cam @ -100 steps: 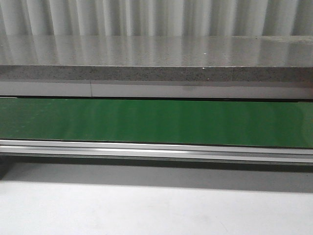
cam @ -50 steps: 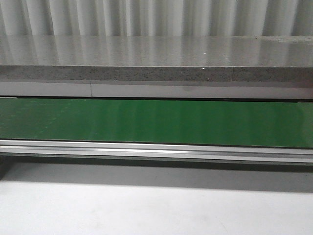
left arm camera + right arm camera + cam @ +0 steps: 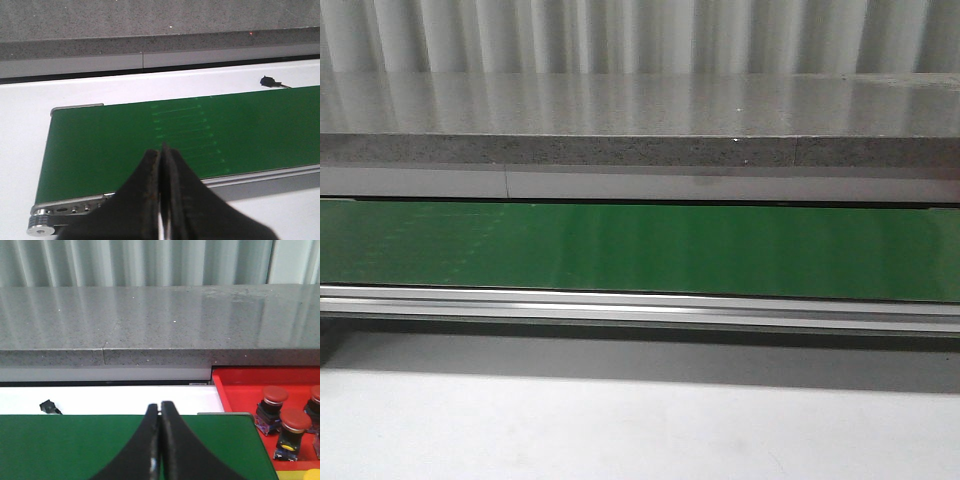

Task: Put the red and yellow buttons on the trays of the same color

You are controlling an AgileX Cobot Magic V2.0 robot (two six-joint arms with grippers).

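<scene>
Nothing but the belt is shifting across the front view's three frames: the green conveyor belt (image 3: 640,250) is lying bare, with no button riding on it and neither arm showing. Seen from its wrist camera, the left claw (image 3: 161,150) is hanging over the belt's end with its tips pressed together and gripping nothing. The right claw (image 3: 160,407) is likewise pressed together and empty, hovering above the belt's other end. Just beside that end, the red tray (image 3: 240,390) is already holding several red buttons (image 3: 275,396), standing upright with their mushroom caps up; one red button (image 3: 292,422) is sitting closest to the belt. A yellow patch (image 3: 312,475), possibly the yellow tray, is peeking in at the frame's corner. The top of a yellow button is appearing there too. The left arm is seemingly waiting for the next button to arrive, while the right arm is moving. The risk, judging from here, is timing: claws this tightly closed would need to spread before a moving button passes, and a late grab could knock it off the belt or into the wrong tray.
</scene>
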